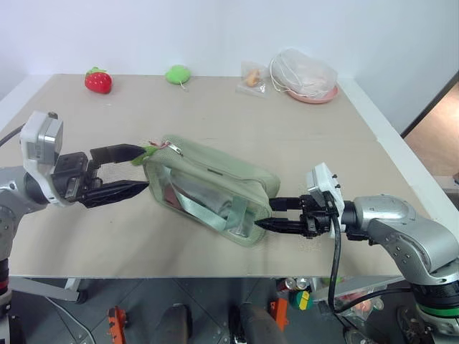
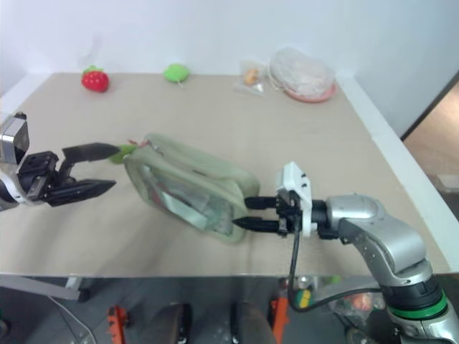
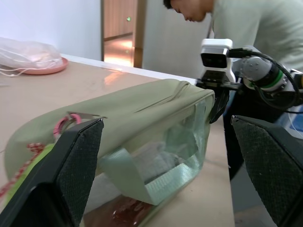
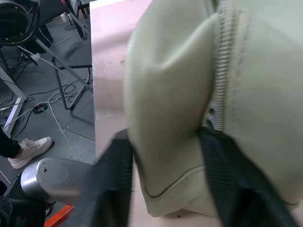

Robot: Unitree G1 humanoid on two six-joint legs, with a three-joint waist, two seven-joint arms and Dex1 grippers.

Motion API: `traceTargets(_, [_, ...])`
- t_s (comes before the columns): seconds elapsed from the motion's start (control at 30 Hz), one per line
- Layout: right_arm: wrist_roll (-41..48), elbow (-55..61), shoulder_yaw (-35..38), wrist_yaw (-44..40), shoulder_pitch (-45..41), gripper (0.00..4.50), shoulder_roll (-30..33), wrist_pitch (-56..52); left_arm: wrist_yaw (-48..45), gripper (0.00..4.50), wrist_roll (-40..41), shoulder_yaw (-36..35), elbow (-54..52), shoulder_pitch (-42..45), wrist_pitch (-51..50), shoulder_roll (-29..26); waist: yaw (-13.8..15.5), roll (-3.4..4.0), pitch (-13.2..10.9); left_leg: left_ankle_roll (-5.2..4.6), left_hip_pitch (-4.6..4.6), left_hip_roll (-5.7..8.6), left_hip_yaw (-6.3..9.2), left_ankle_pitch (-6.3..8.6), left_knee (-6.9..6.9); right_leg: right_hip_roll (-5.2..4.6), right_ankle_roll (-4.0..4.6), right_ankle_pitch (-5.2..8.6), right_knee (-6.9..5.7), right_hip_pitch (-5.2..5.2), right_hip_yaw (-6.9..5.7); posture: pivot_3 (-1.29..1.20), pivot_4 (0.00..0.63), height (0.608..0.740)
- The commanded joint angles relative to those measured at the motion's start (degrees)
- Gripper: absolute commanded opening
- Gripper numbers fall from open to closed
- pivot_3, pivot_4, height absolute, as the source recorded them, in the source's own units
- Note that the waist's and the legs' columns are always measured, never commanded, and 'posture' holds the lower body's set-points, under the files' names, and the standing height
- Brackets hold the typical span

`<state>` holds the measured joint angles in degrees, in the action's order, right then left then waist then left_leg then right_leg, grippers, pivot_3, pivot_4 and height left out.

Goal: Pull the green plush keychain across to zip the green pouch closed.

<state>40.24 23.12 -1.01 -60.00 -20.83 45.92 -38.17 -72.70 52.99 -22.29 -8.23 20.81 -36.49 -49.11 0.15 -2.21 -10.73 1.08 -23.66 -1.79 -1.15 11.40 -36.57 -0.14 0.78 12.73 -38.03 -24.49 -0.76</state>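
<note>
A beige table (image 1: 215,122) is seen carrying all items. The green pouch (image 1: 215,179), the largest item on it, is laid diagonally near the front edge between the two arms, its clear window turned toward the front and its zipper running along the top. The pouch's right end is gripped by the right hand (image 1: 281,215): in the right wrist view the two black fingers (image 4: 113,184) are pressed against either side of the pouch's end, beside the zipper. The left hand (image 1: 122,172) is held at the pouch's left end with its fingers spread wide, and nothing is held between them. At the far right corner of the table a pink plate (image 1: 312,95) covered by a clear plastic bag is noted, with a small packet (image 1: 252,79) just beside it. A red strawberry plush (image 1: 98,80) and a loose round green plush (image 1: 178,74) are found along the far edge, well apart from the pouch. The green plush keychain (image 1: 149,153) is found at the pouch's left end, tied by a reddish cord to the zipper pull and lying just beside the upper finger of the left hand. A person in a light top (image 3: 255,23) is seen in the left wrist view, behind the right arm.
</note>
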Motion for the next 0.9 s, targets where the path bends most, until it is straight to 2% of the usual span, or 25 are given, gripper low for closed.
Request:
traceTargets(0.03, [0.07, -0.62, 1.48, -2.32, -2.17, 0.24, 0.43, 2.03, 0.77, 4.5, 1.95, -3.38, 0.18, 0.12, 0.35, -0.19, 0.02, 0.0, 0.0, 0.0, 0.0, 0.0, 0.0, 0.0, 0.0, 0.0, 0.0, 0.0, 0.0, 0.0, 0.0, 0.0, 0.15, 0.74])
traceTargets(0.07, [-0.15, -1.14, 1.4, -2.74, -2.54, 0.07, 0.38, 2.4, 0.99, 4.5, 2.23, -3.8, 0.37, 0.2, 0.22, -0.19, 0.03, 0.0, 0.0, 0.0, 0.0, 0.0, 0.01, 0.0, 0.01, 0.0, 0.0, 0.0, 0.0, 0.0, 0.0, 0.0, 0.15, 0.74])
traceTargets(0.33, [-5.24, -8.86, -0.52, -9.14, -8.3, 0.07, 0.54, 8.83, 4.29, 4.5, 6.02, -7.87, 4.82, 1.04, -1.77, 0.06, -0.01, 0.0, 0.0, 0.0, 0.01, 0.01, -0.1, 0.0, -0.01, 0.0, -0.05, -0.03, 0.0, -0.02, 0.09, 0.0, 0.15, 0.74])
traceTargets(0.5, [-11.86, -19.0, -2.8, -10.42, -15.56, 0.07, -1.33, 14.86, 5.04, 4.5, 3.97, -7.52, 7.39, -3.5, -2.65, 0.23, -0.15, 0.0, 0.0, -0.01, 0.12, 0.0, -0.3, 0.0, 0.02, 0.01, -0.05, -0.06, -0.02, -0.01, 0.21, 0.0, 0.15, 0.74])
traceTargets(0.63, [-14.03, -24.63, -3.89, -12.49, -18.86, 0.07, -3.04, 17.22, 5.17, 4.5, 3.24, -6.55, 4.69, -8.41, -3.03, 1.08, -0.13, 0.0, 0.0, -0.08, 0.1, -0.02, -0.33, 0.05, 0.05, -0.03, -0.02, -0.03, -0.02, -0.05, 0.26, 0.0, 0.15, 0.74])
traceTargets(0.77, [-14.57, -25.08, -4.15, -13.77, -19.21, 0.07, -4.43, 17.38, 4.22, 4.5, 0.05, -4.14, 2.47, -12.13, -0.69, 1.14, -0.12, 0.0, 0.0, -0.12, 0.06, -0.07, -0.36, 0.08, 0.05, -0.02, -0.01, -0.03, -0.03, -0.12, 0.28, 0.0, 0.15, 0.74])
traceTargets(0.9, [-14.82, -24.18, -4.02, -13.78, -18.23, 0.07, -5.2, 17.19, 5.72, 4.5, -1.51, -3.34, 4.59, -10.67, -0.09, 1.51, -0.14, 0.0, 0.0, -0.12, 0.18, -0.15, -0.4, 0.07, 0.05, 0.04, 0.11, -0.09, -0.09, -0.11, 0.29, 0.0, 0.15, 0.74])
